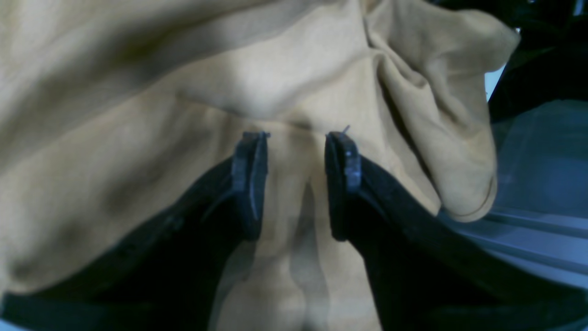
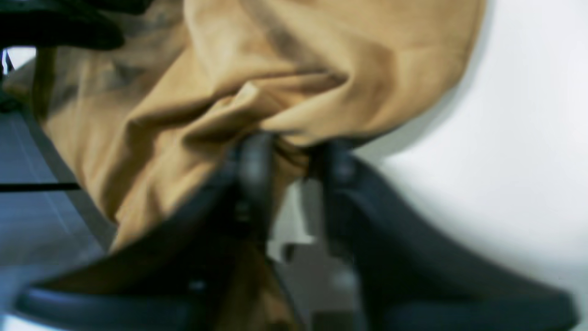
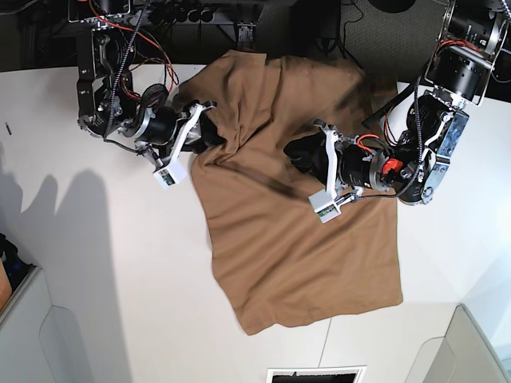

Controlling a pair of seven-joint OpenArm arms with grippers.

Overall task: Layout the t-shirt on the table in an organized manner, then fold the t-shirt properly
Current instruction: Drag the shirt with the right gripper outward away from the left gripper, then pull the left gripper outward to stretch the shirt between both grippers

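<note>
Layout step as I read it, not folding yet: the t-shirt (image 3: 295, 239) is only partly spread on the worktop (image 3: 104, 271). In the base view the hem end lies fairly flat toward 6 o'clock, while the upper part toward 12 is bunched and creased, with a diagonal ridge running between the two arms. My right hand (image 2: 294, 151) is at the shirt's 9–10 o'clock edge; in its wrist view a wad of cloth sits pinched between the jaws, so I call it gripping the t-shirt, though that picture is blurred. My left hand (image 1: 296, 138) is over the shirt's 2–3 o'clock side, jaws parted with flat cloth showing in the gap and nothing clamped, so open, hovering on or just above the fabric; I can't tell if the tips are touching. A loose fold, maybe a sleeve, hangs at 1–2 o'clock from it in the left wrist view. Next move, my judgement: left needs to close on an edge or shoulder on its side, then both hands pull apart and outward to take the ridge out and flatten the upper half before any fold. Risk: right grip has several layers bunched, so a pull may drag the whole shirt instead of spreading it.
</note>
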